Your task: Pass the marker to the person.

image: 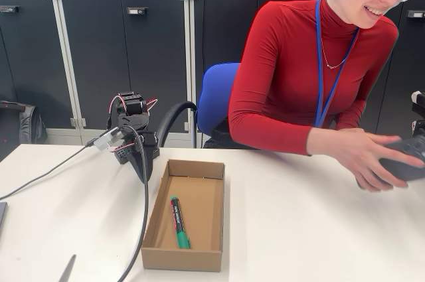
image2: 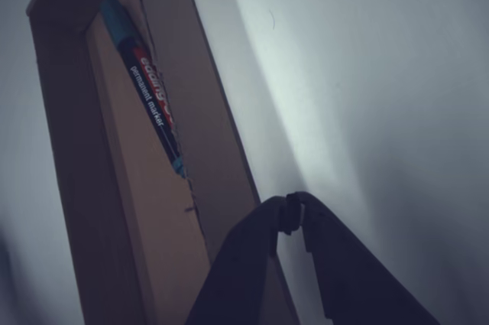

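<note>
The marker [image: 178, 222], dark-barrelled with a green cap, lies lengthwise in an open cardboard box [image: 182, 259] on the white table. In the wrist view the marker [image2: 145, 88] rests along the box's [image2: 206, 111] inner wall, up and to the left of my gripper [image2: 293, 214]. The gripper is shut with nothing between its fingers and hangs over the table just outside the box. In the fixed view the folded black arm points its gripper [image: 144, 172] down behind the box's far left corner. The person [image: 292, 76] in a red turtleneck sits behind the table at the right, hands low near the right edge.
A thin grey pointed object [image: 68, 270] lies at the table's front left. A black cable [image: 143, 229] runs from the arm along the box's left side to the front edge. A blue chair [image: 212, 96] and dark cabinets stand behind. White tabletop [image: 319, 229] stretches right of the box.
</note>
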### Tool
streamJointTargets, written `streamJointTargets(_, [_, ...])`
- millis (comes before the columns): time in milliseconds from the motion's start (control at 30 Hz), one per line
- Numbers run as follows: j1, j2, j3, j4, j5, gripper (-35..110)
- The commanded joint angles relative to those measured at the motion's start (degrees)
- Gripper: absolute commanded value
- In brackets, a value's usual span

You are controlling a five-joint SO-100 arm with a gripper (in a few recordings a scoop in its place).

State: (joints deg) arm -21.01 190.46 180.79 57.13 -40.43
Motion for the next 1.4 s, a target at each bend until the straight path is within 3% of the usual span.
streamJointTargets(0, [-0.18,0.62,-0.53,2.02,-0.88,-5])
streamJointTargets(1367, [-2.81,0.62,-0.35,4.04,-5.45,-5])
